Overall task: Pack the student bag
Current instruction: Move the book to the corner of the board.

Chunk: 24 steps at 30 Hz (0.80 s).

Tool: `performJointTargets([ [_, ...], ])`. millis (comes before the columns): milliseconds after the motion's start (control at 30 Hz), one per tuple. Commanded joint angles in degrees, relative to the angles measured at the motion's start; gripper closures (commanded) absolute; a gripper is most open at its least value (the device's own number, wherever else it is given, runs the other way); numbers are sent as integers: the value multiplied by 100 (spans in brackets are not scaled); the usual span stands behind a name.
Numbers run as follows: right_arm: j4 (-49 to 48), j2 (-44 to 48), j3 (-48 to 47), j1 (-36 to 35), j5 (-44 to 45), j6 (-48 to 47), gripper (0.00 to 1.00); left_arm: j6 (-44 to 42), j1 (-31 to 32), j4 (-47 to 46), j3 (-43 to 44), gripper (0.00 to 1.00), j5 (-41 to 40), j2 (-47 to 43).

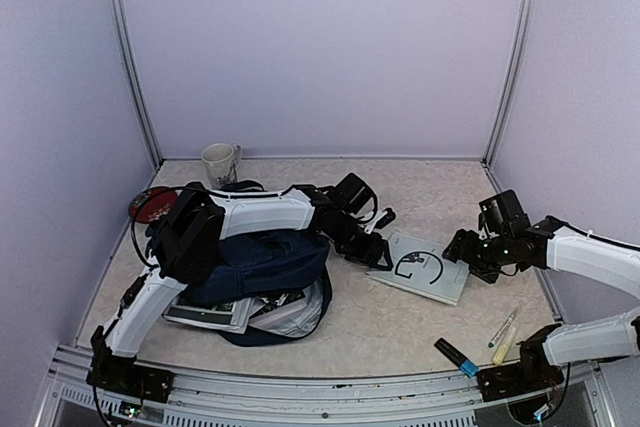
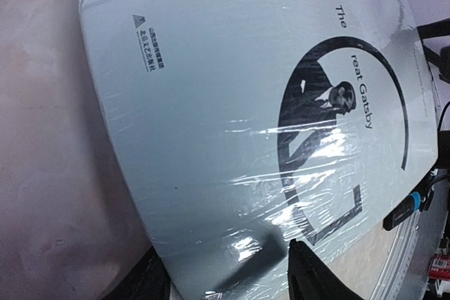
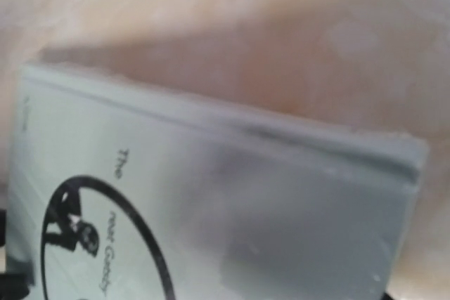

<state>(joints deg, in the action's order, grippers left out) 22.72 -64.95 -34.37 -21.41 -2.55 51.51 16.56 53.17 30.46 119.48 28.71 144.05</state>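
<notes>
Top external, student bag (image 1: 260, 262) left of spread left fingers (image 2: 313, 279), right fingers (image 1: 460, 247) state unclear

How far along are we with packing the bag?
Done: papers lie at the mouth of the bag, though I cannot tell whether they are inside. In hand: the book is tilted on the table, the left gripper open at one edge, the right gripper at the other, the book's right end lifted. Left: the book, the markers near the right base, perhaps the mug.
</notes>
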Motion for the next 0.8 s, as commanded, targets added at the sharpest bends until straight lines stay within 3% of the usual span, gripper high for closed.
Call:
performJointTargets([
  [0,-903,406,-306,-926,-1209,749,20,-239,663,-901,-296,45,1042,-219],
  [233,-155,1004,-98,-1809,-823,1717,20,-109,1033,-1249,-1102,46,1210,-638],
  [500,994,1096,-245,-2666,-1251,2447,20,-162,1478,-1173,-1455,46,1163,-887],
  [767,1510,1634,395,-2806,-1089,2718,19,-414,1433,-863,-1554,45,1163,-802],
])
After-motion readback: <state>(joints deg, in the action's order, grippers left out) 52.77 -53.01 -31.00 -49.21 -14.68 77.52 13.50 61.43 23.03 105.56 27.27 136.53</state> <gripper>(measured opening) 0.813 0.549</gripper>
